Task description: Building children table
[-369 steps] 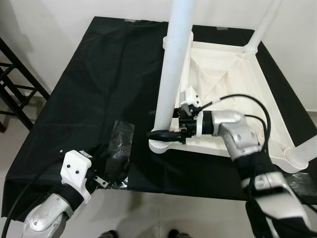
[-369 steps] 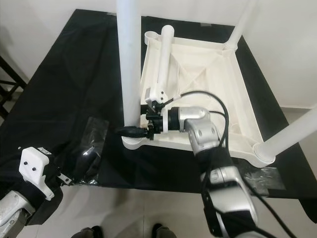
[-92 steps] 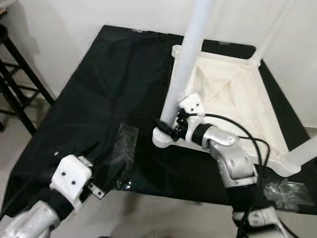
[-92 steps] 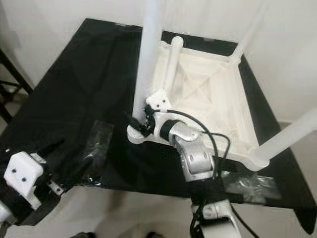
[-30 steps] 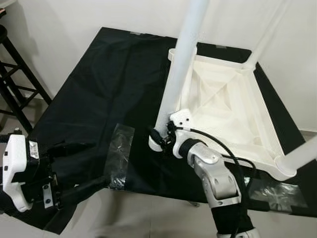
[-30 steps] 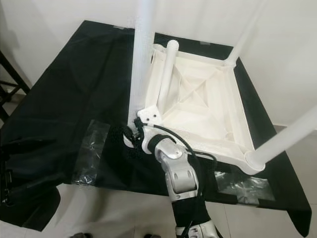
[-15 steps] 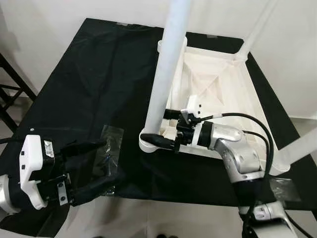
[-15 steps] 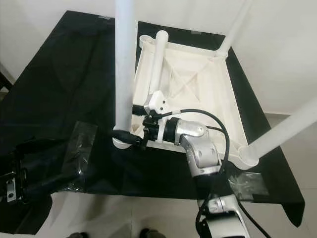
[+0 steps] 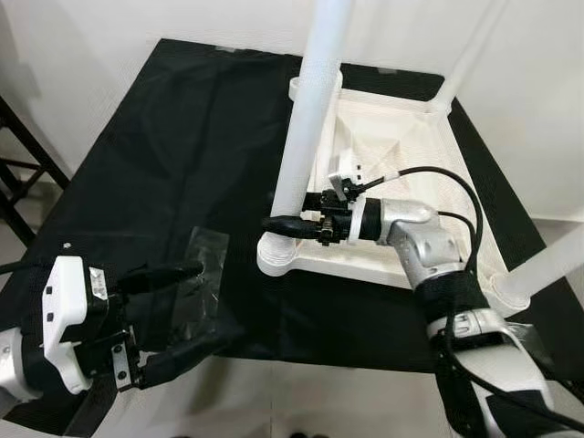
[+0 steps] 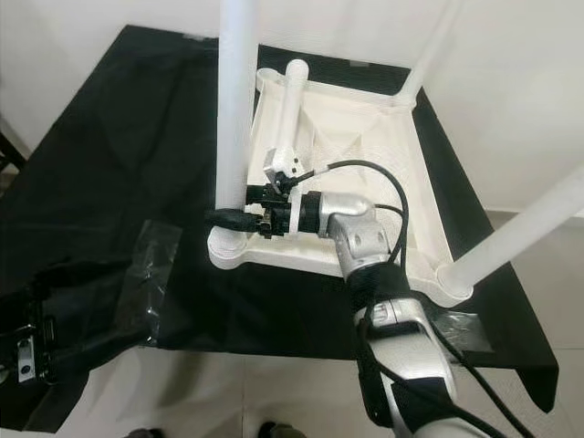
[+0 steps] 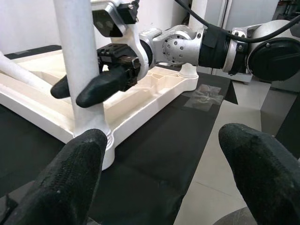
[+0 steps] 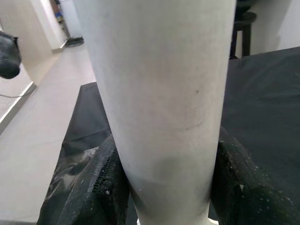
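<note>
White table leg (image 9: 306, 128) clamped low in right claw (image 9: 285, 224); left claw (image 9: 178, 310) wide, apart.

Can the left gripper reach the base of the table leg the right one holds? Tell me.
Probably yes. The left gripper is open and hovers off the near table edge, with only flat black cloth and a clear plastic sheet between it and the table leg that the right gripper clamps.

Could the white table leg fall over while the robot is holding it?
Maybe. The right gripper grips only the bottom of the tall leg, so the top could lean or twist in its socket. The upturned tabletop might slide on the black cloth, and the left gripper hangs open, not steadying anything.
</note>
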Robot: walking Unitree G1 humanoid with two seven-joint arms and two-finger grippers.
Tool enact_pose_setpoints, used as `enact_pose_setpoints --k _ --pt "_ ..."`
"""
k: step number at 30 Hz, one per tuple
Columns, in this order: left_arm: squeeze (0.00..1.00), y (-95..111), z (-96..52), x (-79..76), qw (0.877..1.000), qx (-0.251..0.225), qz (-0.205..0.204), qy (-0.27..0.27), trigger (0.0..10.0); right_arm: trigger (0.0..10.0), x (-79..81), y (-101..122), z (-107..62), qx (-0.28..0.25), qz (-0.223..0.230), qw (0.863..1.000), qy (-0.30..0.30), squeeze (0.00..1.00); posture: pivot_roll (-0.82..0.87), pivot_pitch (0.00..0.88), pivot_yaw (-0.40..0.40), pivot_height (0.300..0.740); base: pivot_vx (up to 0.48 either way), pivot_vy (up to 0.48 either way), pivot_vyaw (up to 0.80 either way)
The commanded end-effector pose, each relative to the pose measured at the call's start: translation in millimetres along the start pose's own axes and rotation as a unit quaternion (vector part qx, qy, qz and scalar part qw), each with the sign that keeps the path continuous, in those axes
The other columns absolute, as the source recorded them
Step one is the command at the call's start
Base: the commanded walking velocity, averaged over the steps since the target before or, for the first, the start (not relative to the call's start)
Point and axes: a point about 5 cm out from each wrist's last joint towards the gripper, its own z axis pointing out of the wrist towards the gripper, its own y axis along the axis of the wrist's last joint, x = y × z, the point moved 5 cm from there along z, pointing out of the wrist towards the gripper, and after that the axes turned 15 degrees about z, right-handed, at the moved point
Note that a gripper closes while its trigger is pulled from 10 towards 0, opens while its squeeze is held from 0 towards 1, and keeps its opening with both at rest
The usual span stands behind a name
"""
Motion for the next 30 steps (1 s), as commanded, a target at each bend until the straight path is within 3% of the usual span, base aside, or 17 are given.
enact_pose_setpoints --k 1,5,6,7,9,12,13,14,15,17,22,23,25,26,27,29,30 --pt "0.00 3 1.0 -4.9 1.000 -0.001 0.000 -0.011 10.0 0.0 5.3 -7 -1.5 -0.001 0.014 0.999 0.030 0.00 0.16 0.208 -0.118 0.740 0.000 0.000 0.00" --pt "0.00 3 2.2 -5.9 1.000 -0.002 0.000 -0.014 10.0 0.0 3.0 -16 -11.1 0.004 0.012 1.000 0.013 0.00 0.13 0.212 -0.125 0.740 0.000 0.000 0.00" --pt "0.00 2 3.2 -6.0 1.000 -0.003 -0.001 -0.017 10.0 0.0 -2.7 -36 -17.9 0.010 0.005 0.997 -0.074 0.00 0.12 0.218 -0.131 0.740 0.000 0.000 0.00" --pt "0.00 2 3.2 -6.0 1.000 -0.003 -0.001 -0.017 10.0 0.0 -2.7 -36 -17.9 0.010 0.005 0.997 -0.074 0.00 0.12 0.218 -0.131 0.740 0.000 0.000 0.00" --pt "0.00 3 2.9 -5.1 1.000 -0.003 0.000 -0.018 10.0 0.0 -15.5 -61 -18.7 0.014 0.003 0.966 -0.257 0.00 0.12 0.224 -0.129 0.740 0.000 0.000 0.00" --pt "0.00 3 2.9 -5.1 1.000 -0.003 0.000 -0.018 10.0 0.0 -15.5 -61 -18.7 0.014 0.003 0.966 -0.257 0.00 0.12 0.224 -0.129 0.740 0.000 0.000 0.00" --pt "0.00 3 2.4 -4.3 1.000 -0.004 -0.001 -0.018 10.0 0.0 -11.6 -78 -22.8 0.001 0.032 0.933 -0.359 0.00 0.11 0.232 -0.116 0.740 0.000 0.000 0.00" --pt "0.00 3 2.4 -4.3 1.000 -0.004 -0.001 -0.018 10.0 0.0 -11.6 -78 -22.8 0.001 0.032 0.933 -0.359 0.00 0.11 0.232 -0.116 0.740 0.000 0.000 0.00" --pt "0.00 3 3.2 -3.8 1.000 -0.006 -0.002 -0.021 10.0 0.0 1.8 -89 -19.2 0.004 0.034 0.915 -0.403 0.00 0.10 0.224 -0.103 0.740 0.000 0.000 0.00" --pt "0.00 3 4.6 -2.9 1.000 -0.008 -0.001 -0.023 10.0 0.0 8.3 -89 -17.6 -0.002 0.035 0.905 -0.424 0.00 0.10 0.217 -0.103 0.740 0.000 0.000 0.00" --pt "0.00 3 6.5 -0.1 1.000 -0.011 0.005 -0.024 10.0 0.0 6.1 -80 -10.1 -0.010 0.026 0.907 -0.419 0.00 0.10 0.207 -0.116 0.740 0.000 0.000 0.00" --pt "0.00 4 7.0 -0.3 1.000 -0.013 0.007 -0.021 10.0 7.8 2.4 -74 -7.8 -0.015 0.022 0.908 -0.419 0.00 0.10 0.206 -0.112 0.740 0.000 0.000 0.00" --pt "0.00 4 7.0 -0.3 1.000 -0.013 0.007 -0.021 10.0 7.8 2.4 -74 -7.8 -0.015 0.022 0.908 -0.419 0.00 0.10 0.206 -0.112 0.740 0.000 0.000 0.00" --pt "0.00 3 7.7 -2.0 1.000 -0.013 0.004 -0.020 10.0 10.0 -1.0 -66 -4.6 -0.023 0.022 0.912 -0.410 0.25 0.11 0.203 -0.112 0.740 0.000 0.000 0.00" --pt "0.00 3 8.1 -2.3 1.000 -0.013 0.004 -0.020 10.0 10.0 -1.1 -62 -2.8 -0.029 0.024 0.914 -0.404 0.25 0.11 0.202 -0.113 0.740 0.000 0.000 0.00" --pt "0.00 3 8.5 -2.0 1.000 -0.014 0.004 -0.020 10.0 10.0 -2.5 -48 1.6 -0.060 0.037 0.923 -0.379 1.00 0.11 0.199 -0.115 0.740 0.000 0.000 0.00" --pt "0.00 3 8.7 -1.7 1.000 -0.014 0.004 -0.020 10.0 10.0 -1.7 -41 2.8 -0.075 0.044 0.923 -0.376 1.00 0.11 0.199 -0.115 0.740 0.000 0.000 0.00"
